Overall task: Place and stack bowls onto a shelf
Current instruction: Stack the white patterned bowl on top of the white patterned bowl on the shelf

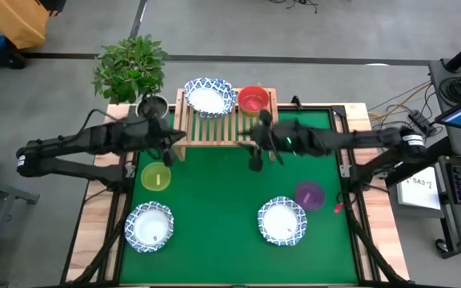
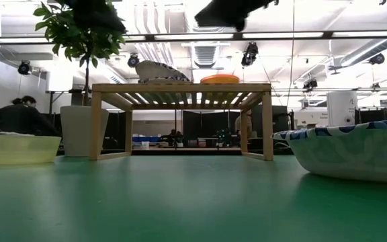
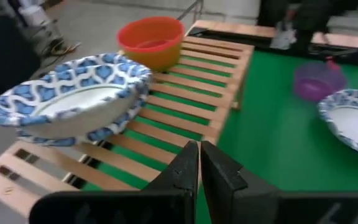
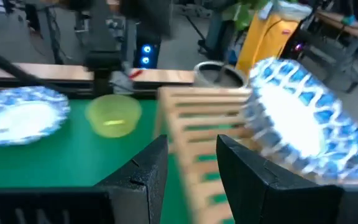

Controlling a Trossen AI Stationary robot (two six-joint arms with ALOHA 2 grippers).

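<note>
Two white bowls with blue-patterned rims [image 1: 209, 96] sit nested on the left part of the wooden slatted shelf [image 1: 224, 128]; the upper one lies tilted in the lower one [image 3: 73, 99]. A red-orange bowl [image 1: 253, 100] stands on the shelf's right part. On the green mat lie a yellow bowl [image 1: 157, 176], a purple bowl [image 1: 309, 194] and two more white patterned bowls [image 1: 150, 226] [image 1: 282, 222]. My left gripper [image 1: 168, 155] is shut and empty beside the shelf's left front leg. My right gripper [image 1: 256, 162] is open and empty in front of the shelf's right half.
A potted plant [image 1: 134, 68] in a grey pot stands off the shelf's far left corner. The mat's middle [image 1: 214, 192] lies bare between the bowls. Wooden table borders [image 1: 94, 232] frame the mat. People sit in the room behind [image 2: 19, 117].
</note>
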